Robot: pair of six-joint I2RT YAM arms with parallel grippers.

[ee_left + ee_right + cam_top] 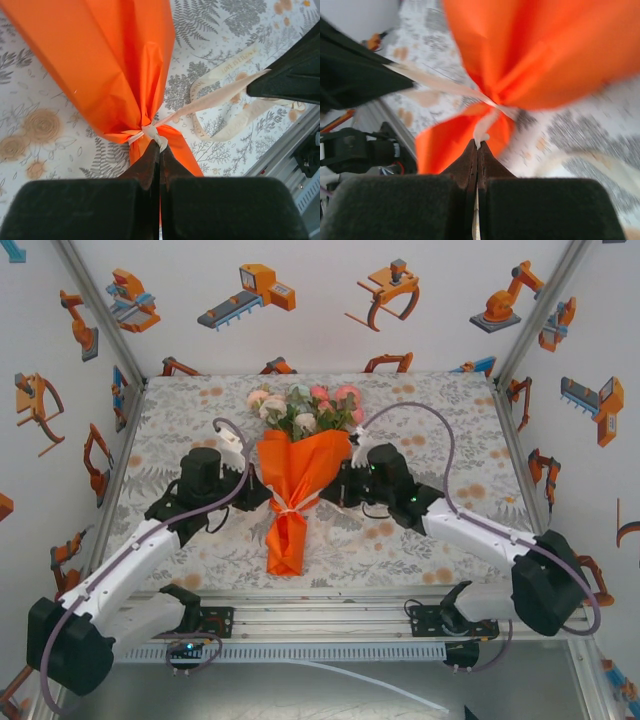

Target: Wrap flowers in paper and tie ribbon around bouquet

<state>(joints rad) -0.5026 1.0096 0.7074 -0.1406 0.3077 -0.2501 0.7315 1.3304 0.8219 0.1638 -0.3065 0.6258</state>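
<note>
Bouquet [290,480] lies along the middle of the table [180,410], between the two arms. Its wide end is toward the far side and its narrow tail points to the near edge. Pink, peach and white flowers [305,405] with green leaves spill out of the far end. The bright-orange paper [100,60] is gathered into a cone and pinched tight at a waist, then flares again into a short tail below it. The cream-white ribbon [215,97] is cinched around that waist in a small knot.

The left fingers [156,157] are fully closed and sit above and to the left of the knot, with a strand of ribbon clamped between them. In the right wrist view that strand runs taut from the waist to them. The right fingers [474,152] are closed too, with a pale strip of ribbon pinched in the seam between them, and their strand stretches straight from the knot. A slack loop of ribbon with faint lettering rests on the leaf-print cloth beside the tail — flat and loosely curled.
</note>
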